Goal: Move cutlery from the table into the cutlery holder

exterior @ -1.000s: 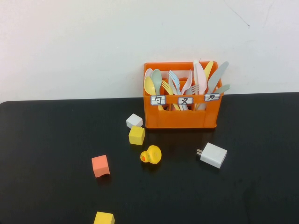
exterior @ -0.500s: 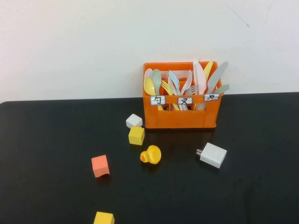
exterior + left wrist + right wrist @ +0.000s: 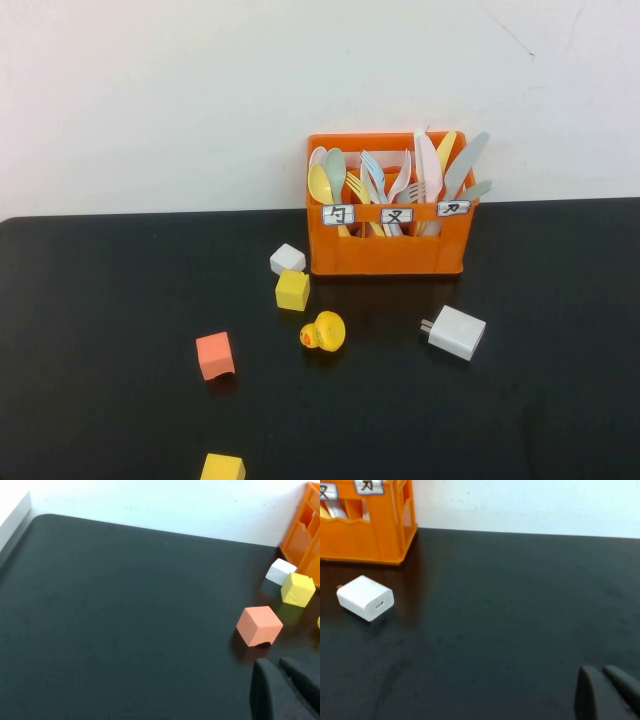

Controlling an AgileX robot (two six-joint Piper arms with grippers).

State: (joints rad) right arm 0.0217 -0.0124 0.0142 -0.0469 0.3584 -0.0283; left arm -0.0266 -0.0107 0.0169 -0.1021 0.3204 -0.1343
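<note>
No cutlery lies on the table (image 3: 110, 300); the pink knife (image 3: 428, 160) and grey-blue knife (image 3: 465, 162) stand in the cutlery holder's (image 3: 385, 255) right-hand compartment, so the task looks finished. Loose items: four cubes, one duck, one charger plug (image 3: 457, 332). The left tool (image 3: 282, 690) and right tool (image 3: 607, 692) hang high over the table, fingers together, holding nothing.
</note>
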